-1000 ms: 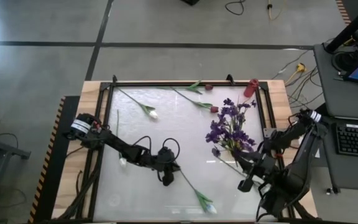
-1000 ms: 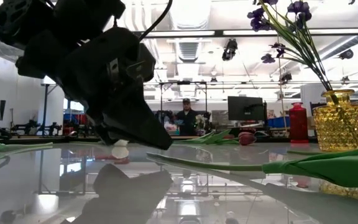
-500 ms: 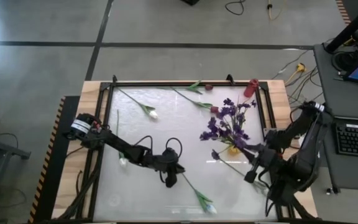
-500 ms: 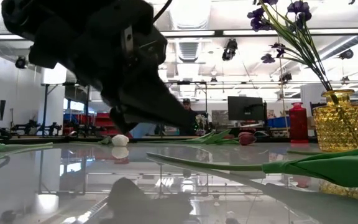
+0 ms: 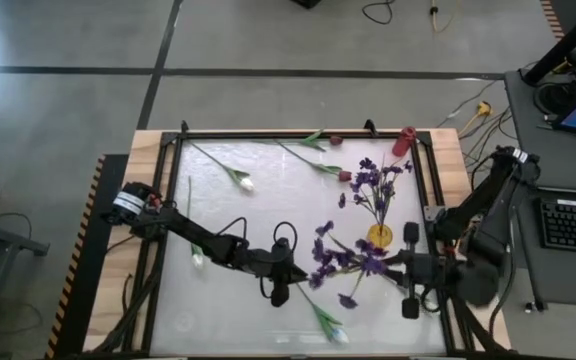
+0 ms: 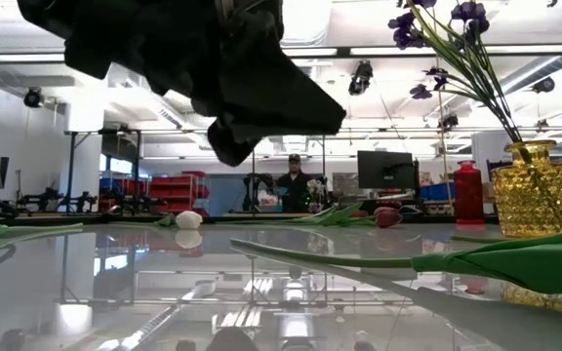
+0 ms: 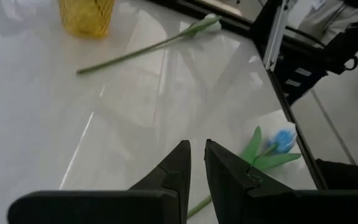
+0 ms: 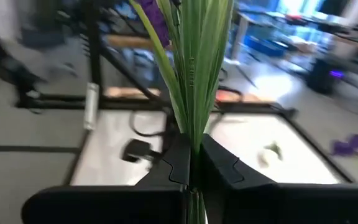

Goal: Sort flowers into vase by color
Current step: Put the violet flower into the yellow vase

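Note:
My right gripper point(image 5: 396, 266) is shut on a spray of purple flowers point(image 5: 343, 262), which reaches level toward the table's left, just nearer than the yellow vase point(image 5: 379, 236). More purple flowers point(image 5: 372, 184) stand in that vase. Left of the spray, my left gripper point(image 5: 279, 292) hangs shut above the glass and holds nothing; a white tulip point(image 7: 282, 139) lies on the table below it. Three more white tulips point(image 5: 241, 181) point(image 5: 197, 259) and two dark red buds point(image 5: 345, 176) point(image 5: 336, 140) lie flat on the table. My right gripper pinches the spray's bundled green stems point(image 8: 194, 127) between its two fingers, toward their lower end. The fingers come about level from the table's right side and lie along the stems. The spray is lifted clear, blossoms point(image 5: 320, 254) toward the table's left.
A red bottle point(image 5: 403, 141) stands at the far right corner inside the black frame point(image 5: 268, 135). The vase point(image 6: 535, 190) is close to my right gripper. A person point(image 6: 293, 180) stands in the room beyond the table.
My right gripper has turned from slanting toward the far edge to level, swinging the spray from beside the vase down toward the table's left. My left gripper has risen off the glass and drifted a little toward the table's right; the white tulip stays lying.

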